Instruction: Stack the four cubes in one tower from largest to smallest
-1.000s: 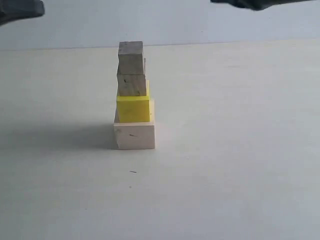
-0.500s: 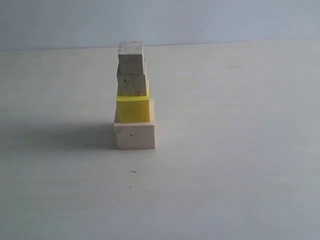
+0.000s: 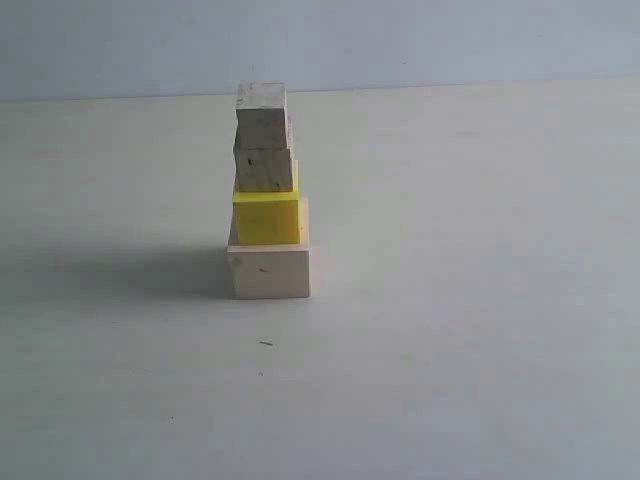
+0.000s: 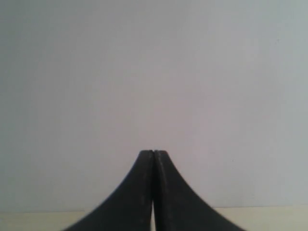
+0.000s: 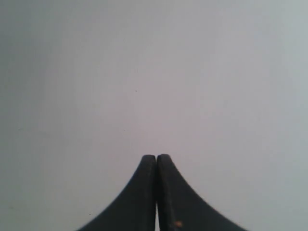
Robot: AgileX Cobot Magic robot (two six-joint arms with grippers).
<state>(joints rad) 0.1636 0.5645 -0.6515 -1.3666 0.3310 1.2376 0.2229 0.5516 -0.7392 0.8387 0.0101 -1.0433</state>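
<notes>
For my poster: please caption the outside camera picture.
Tower on the table: pale wood cube at the bottom, then yellow cube, speckled tan cube, greyish-white cube on top.

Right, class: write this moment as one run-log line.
tower: standing free | order upward: pale wood cube, yellow cube, speckled tan cube, greyish-white cube | left fingers: shut, empty | right fingers: shut, empty
</notes>
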